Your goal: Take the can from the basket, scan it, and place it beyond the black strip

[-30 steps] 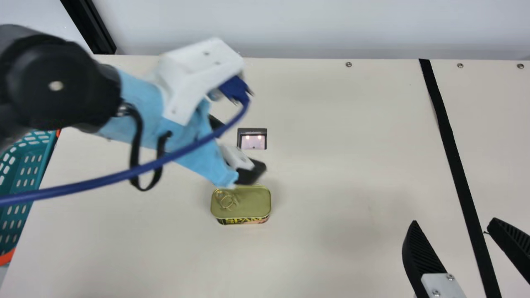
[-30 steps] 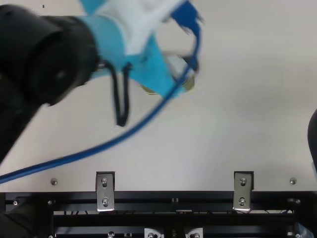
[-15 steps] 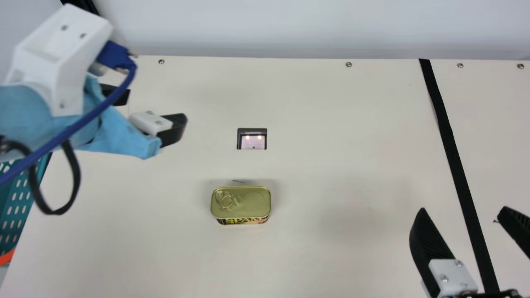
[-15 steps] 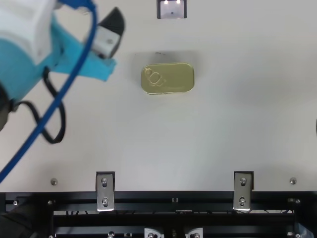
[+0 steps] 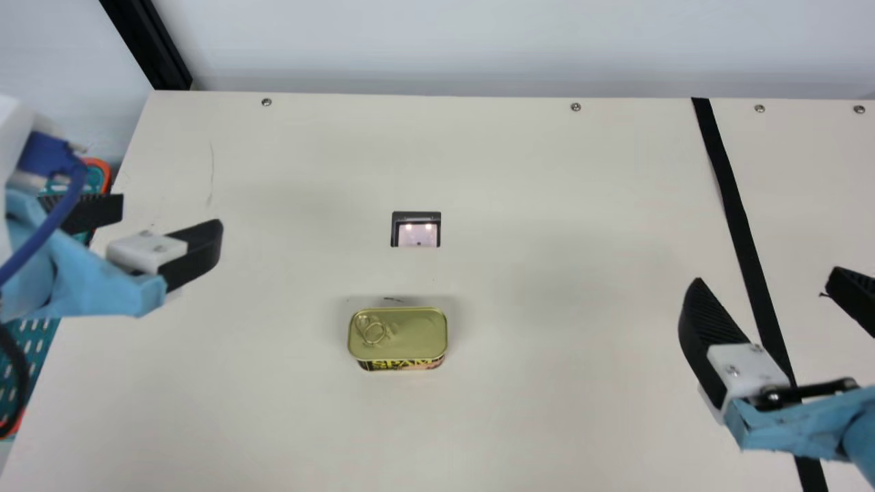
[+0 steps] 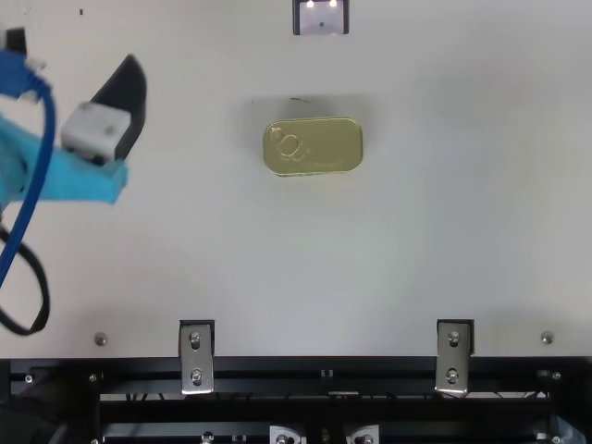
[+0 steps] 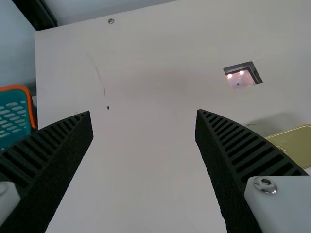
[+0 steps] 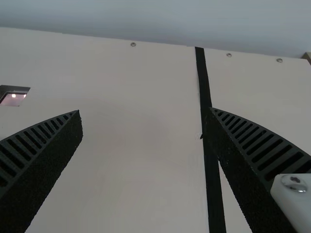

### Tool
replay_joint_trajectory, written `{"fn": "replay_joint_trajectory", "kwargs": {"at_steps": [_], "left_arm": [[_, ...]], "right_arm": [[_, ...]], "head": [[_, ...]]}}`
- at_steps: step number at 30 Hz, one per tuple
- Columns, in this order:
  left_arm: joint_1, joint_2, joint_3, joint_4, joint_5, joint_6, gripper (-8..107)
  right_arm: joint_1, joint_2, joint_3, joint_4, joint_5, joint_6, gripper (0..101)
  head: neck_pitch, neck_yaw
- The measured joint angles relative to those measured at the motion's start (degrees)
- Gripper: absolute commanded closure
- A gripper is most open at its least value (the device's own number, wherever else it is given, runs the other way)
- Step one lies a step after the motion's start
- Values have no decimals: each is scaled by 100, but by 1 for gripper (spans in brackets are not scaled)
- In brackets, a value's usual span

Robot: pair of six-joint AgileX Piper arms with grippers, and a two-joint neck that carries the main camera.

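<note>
The shallow, gold-lidded rectangular metal can (image 5: 410, 338) lies flat on the cream worktop (image 5: 547, 383), between the small black-framed scanner window (image 5: 416, 234) and the worktop's near edge. It looks stiff and fairly heavy for its size, and the smooth metal could slip; its two long walls, gripped mid-length and clear of the ring pull (image 5: 374, 333), seem the best hold. The left pincer (image 5: 169, 219) hangs empty by the worktop's left edge, spread wide; the right pincer (image 5: 767, 277), also parted and empty, points towards the far edge.
</note>
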Motion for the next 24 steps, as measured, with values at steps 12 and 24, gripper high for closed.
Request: {"fn": "replay_joint_trajectory", "kwargs": {"at_steps": [12,24], "left_arm": [[881,-945,1269,-608,-342,625,9],[1042,-1445,1995,-565,-810,627,9]], "right_arm": [[-690,1488,-750,1890,641,-2560,0],[-2722,2964,-1258,4275,2259,-6338,0]], "head": [[0,0],[0,0]]}}
